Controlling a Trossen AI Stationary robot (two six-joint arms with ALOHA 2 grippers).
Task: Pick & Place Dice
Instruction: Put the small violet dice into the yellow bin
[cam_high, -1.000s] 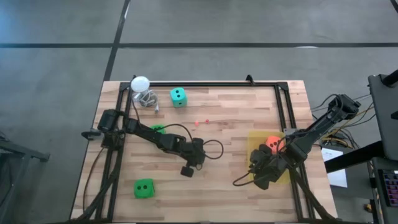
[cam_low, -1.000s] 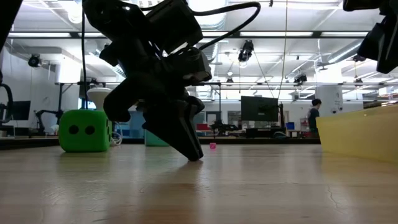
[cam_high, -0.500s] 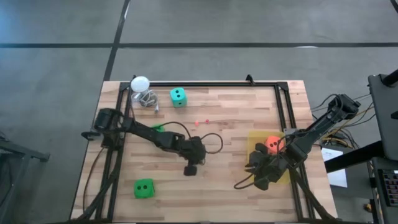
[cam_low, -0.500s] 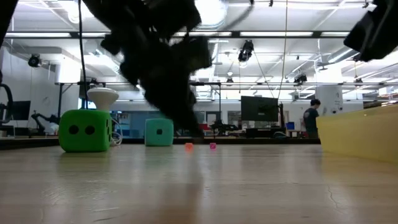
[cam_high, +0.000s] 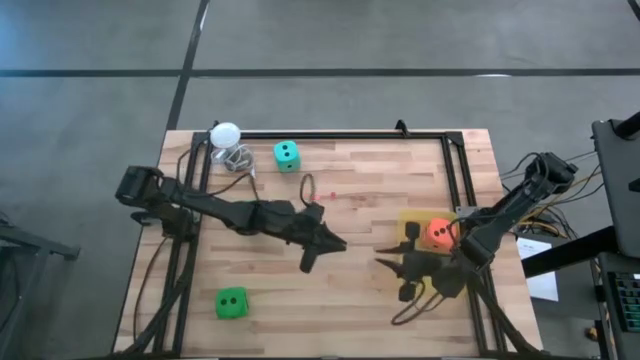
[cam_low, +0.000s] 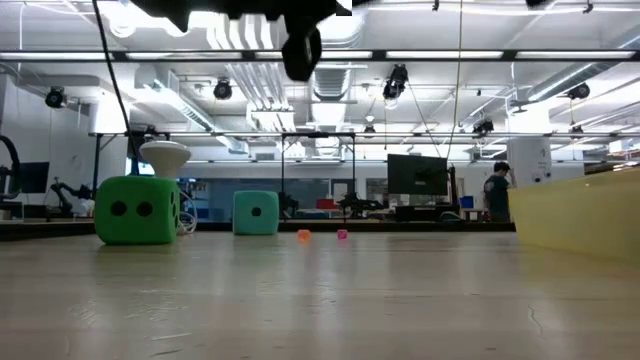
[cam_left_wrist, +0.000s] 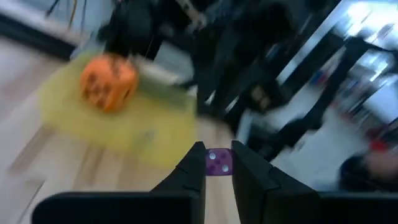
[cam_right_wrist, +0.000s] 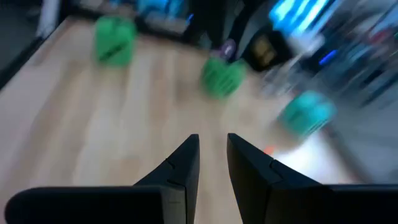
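Note:
My left gripper (cam_high: 338, 243) hangs above the table's middle, pointing at the yellow tray (cam_high: 412, 222), and is shut on a tiny purple die (cam_left_wrist: 217, 163). The orange-red die (cam_high: 437, 231) lies on that tray (cam_left_wrist: 134, 127). The teal die (cam_high: 287, 153) sits near the far edge, and one green die (cam_high: 231, 302) sits near the near-left corner. The second green die (cam_right_wrist: 222, 76) shows in the right wrist view. My right gripper (cam_high: 382, 262) is beside the tray, pointing left. Its fingers (cam_right_wrist: 186, 158) stand a narrow gap apart around nothing. My left gripper pinches the tiny purple die (cam_left_wrist: 217, 163) between its two fingertips (cam_left_wrist: 194, 163). The die is lifted clear of the table, with the tray and the orange-red die (cam_left_wrist: 109, 81) beyond it.
A white ball (cam_high: 226, 133) on a wire stand (cam_high: 236, 157) sits at the far-left corner. Two tiny dice, orange (cam_low: 303, 236) and pink (cam_low: 342, 235), lie on the wood mid-table. A black frame (cam_high: 455, 165) borders the tabletop. A person (cam_low: 495, 190) stands far off in the room.
My left gripper has risen from the tabletop, leaving most of the low view, and swung toward the table's right, toward the tray. My right gripper has shifted from over the tray's near edge toward the table's left.

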